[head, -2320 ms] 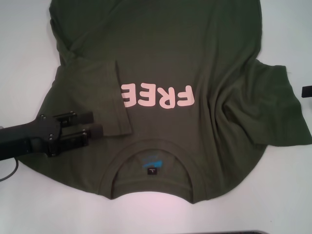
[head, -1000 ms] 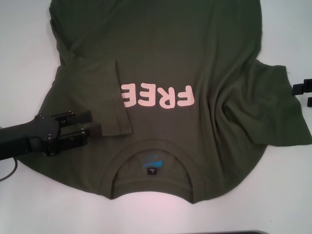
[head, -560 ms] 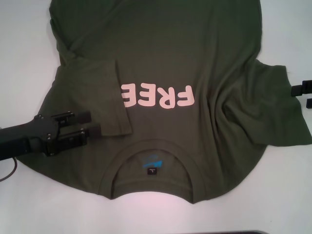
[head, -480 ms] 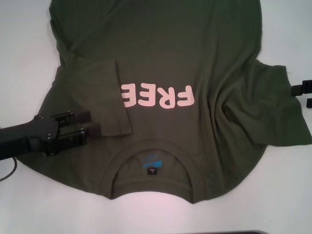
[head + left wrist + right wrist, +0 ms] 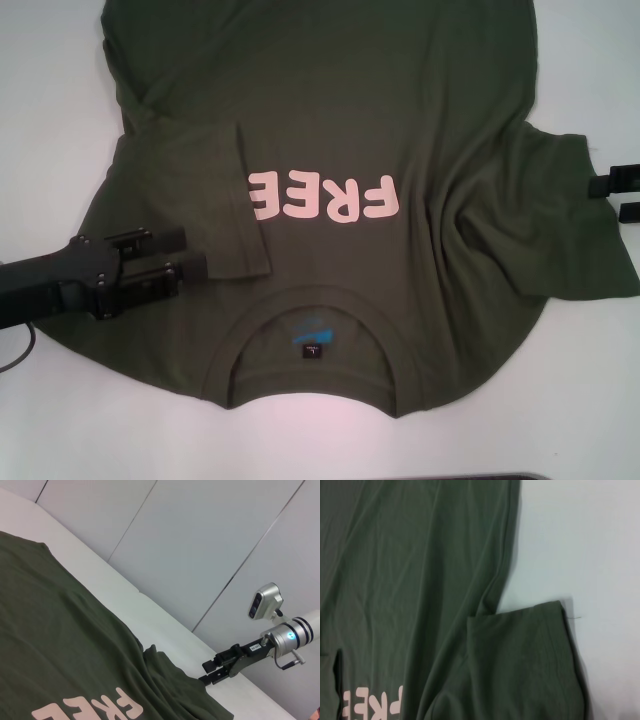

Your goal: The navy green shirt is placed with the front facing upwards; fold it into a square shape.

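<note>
L claw (image 5: pixel 197 252) over shirt (image 5: pixel 400 110); R claw (image 5: pixel 606 196) at sleeve edge.

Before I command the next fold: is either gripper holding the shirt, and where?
Nothing is held. The left gripper is open beside the folded sleeve; the right gripper is open at the navy green shirt sleeve edge.

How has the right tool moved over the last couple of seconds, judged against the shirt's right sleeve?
Yes. The right tool has crept in from the head view's right edge toward the outspread sleeve of the navy green shirt, with more of it showing beside the sleeve's hem.
</note>
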You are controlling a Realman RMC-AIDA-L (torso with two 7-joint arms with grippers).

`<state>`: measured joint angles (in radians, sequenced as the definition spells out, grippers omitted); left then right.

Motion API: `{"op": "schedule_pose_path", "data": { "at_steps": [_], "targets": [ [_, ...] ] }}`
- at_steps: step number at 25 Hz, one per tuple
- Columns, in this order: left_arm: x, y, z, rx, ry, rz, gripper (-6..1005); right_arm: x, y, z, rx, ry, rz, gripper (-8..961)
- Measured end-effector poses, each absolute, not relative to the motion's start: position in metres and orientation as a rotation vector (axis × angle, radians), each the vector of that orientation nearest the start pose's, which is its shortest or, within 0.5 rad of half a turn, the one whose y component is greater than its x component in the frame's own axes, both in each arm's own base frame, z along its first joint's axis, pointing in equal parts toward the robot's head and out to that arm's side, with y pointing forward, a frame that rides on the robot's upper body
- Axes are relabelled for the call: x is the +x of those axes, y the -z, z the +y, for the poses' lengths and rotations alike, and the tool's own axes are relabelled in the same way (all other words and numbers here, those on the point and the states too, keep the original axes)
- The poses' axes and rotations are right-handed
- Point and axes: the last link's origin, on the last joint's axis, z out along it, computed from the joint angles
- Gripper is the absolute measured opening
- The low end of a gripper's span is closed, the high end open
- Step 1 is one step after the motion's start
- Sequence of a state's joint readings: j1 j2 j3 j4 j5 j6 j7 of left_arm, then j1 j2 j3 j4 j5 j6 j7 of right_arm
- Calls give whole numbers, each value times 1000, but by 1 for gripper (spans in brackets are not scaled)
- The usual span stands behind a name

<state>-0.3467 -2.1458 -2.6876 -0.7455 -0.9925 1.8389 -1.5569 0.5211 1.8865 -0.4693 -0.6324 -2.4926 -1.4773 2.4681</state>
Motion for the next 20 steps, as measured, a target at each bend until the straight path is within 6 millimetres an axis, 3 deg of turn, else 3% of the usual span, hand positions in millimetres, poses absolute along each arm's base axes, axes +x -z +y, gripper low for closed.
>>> {"op": "schedule_pose_path", "data": {
  "at_steps": [20],
  "targets": [
    [-300,-8,247,-2649,898,-1104,633,362,-72,327,-1915,-279,2040,768]
  ]
}}
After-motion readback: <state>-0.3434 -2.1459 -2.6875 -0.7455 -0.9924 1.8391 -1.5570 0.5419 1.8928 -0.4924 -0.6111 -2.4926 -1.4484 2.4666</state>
